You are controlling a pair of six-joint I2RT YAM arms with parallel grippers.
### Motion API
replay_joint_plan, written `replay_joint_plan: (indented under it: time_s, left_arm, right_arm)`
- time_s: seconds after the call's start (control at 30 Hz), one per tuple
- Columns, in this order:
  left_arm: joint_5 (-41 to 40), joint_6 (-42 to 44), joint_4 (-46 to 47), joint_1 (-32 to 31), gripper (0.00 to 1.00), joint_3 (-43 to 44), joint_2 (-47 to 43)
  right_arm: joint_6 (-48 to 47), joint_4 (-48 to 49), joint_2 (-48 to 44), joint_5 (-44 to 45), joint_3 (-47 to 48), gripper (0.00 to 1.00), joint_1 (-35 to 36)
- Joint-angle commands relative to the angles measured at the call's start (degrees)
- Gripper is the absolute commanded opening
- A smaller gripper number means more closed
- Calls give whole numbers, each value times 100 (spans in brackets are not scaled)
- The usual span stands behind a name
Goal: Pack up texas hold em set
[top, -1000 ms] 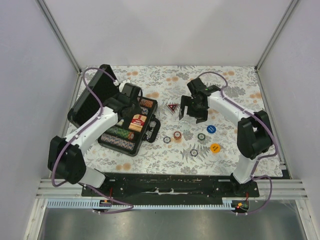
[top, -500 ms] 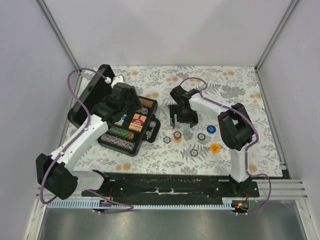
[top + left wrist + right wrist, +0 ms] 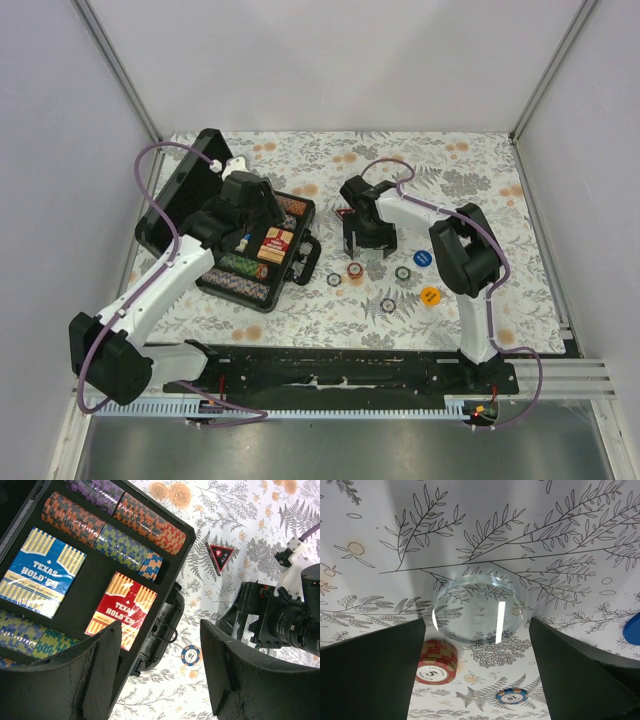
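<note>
Floral-patterned tabletop (image 3: 480, 170) enclosed by plain pale walls, seen from above and from both wrists. On the left side lies the black briefcase (image 3: 228, 283), open, its long axis running diagonally from near-left to far-right. The lid (image 3: 175, 200) stands raised along the far-left edge and the handle (image 3: 167, 630) faces right toward the middle of the table. Rows of multicoloured chips (image 3: 115, 525) lie across that long axis, and a red card deck (image 3: 122, 610) and a blue card deck (image 3: 40, 580) sit side by side in the tray between them. The left gripper (image 3: 160, 670) hangs above the tray's right part, jaws well apart and holding nothing. The right gripper (image 3: 477, 645) is low over the table centre, jaws spread wide. A clear round disc (image 3: 477, 607) lies flat between its fingers, touching neither. A red chip stack (image 3: 436, 662) sits just near-left of the disc. The small black-and-red triangle (image 3: 220, 555) lies between case and right gripper, apex pointing near. Loose chips (image 3: 430, 295) are scattered to the near right.
</note>
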Motion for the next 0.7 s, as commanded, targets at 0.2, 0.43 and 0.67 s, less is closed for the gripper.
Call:
replay_joint_plan:
  time_s: [0.2,0.43,0.67]
  left_arm:
    - [68,48,189,-18,70,-152,-321]
    - [-64,40,128,-18,70,-205,-558]
    - [-187,5,31,-18,70,-187,-892]
  right_arm:
    - [284,603,55,128,-295,68,1]
    - [231,910,-577,110,-322,60,36]
    - [-14,1121,-1069,-39,248,58,343]
